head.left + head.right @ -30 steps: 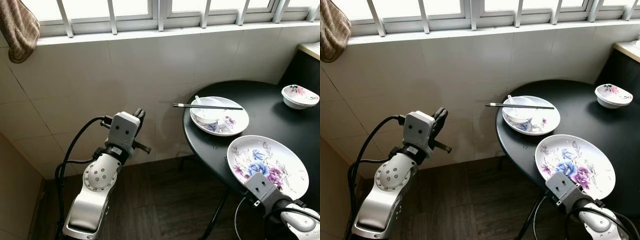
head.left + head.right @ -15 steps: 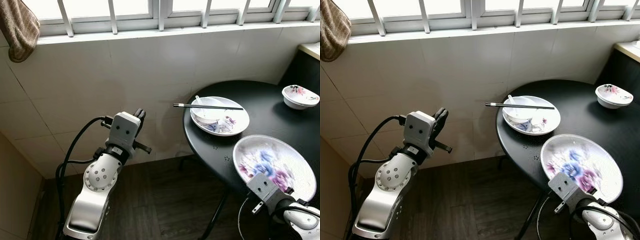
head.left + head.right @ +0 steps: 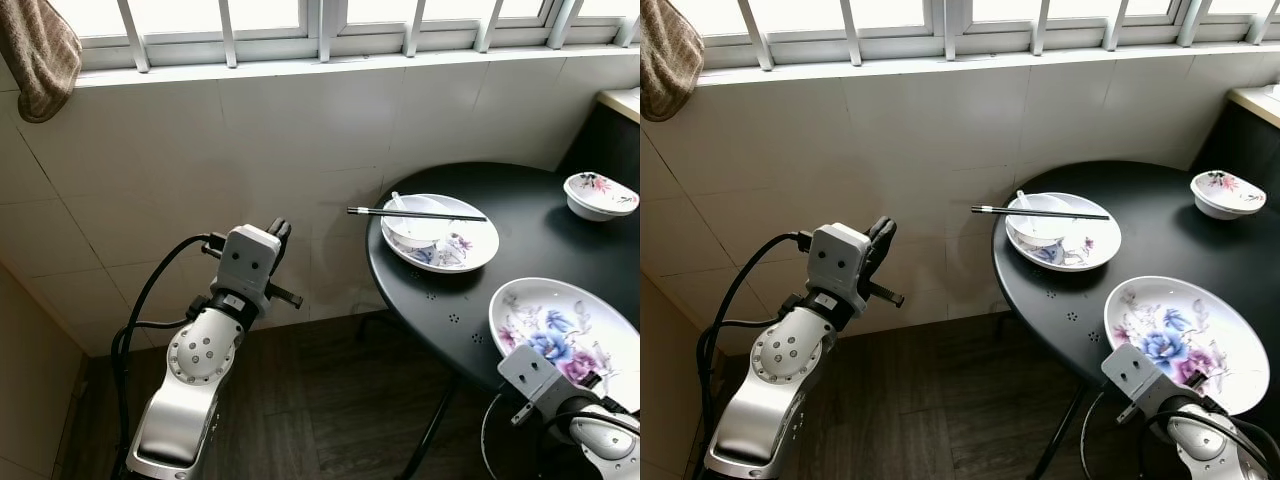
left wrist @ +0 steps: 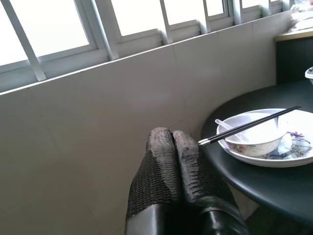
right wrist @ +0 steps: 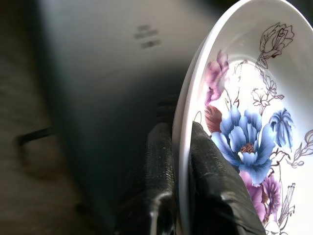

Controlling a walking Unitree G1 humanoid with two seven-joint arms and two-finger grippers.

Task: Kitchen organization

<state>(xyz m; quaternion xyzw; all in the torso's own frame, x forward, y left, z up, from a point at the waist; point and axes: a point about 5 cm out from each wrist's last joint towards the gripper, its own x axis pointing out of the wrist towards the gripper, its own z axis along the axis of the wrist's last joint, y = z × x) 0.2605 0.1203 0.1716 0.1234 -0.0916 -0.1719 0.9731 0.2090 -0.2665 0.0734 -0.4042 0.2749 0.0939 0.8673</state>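
A large white plate with blue and purple flowers (image 3: 565, 330) is over the near edge of the round black table (image 3: 530, 215). My right gripper (image 5: 182, 147) is shut on its near rim, with one finger (image 5: 161, 161) under the plate and the other on top. A second floral plate (image 3: 470, 250) further back holds a white bowl (image 3: 415, 232) with a spoon, and black chopsticks (image 3: 415, 213) lie across the bowl. My left gripper (image 4: 172, 142) is shut on nothing and is raised by the tiled wall, left of the table.
A small floral bowl (image 3: 600, 192) stands at the table's far right. A brown towel (image 3: 40, 55) hangs at the upper left under the barred window. A dark cabinet with a light top (image 3: 622, 100) is behind the table. Dark wood floor (image 3: 330, 400) lies below.
The flowered plate has slid to the right along the table's near edge, held in my right gripper. The left arm has not moved.
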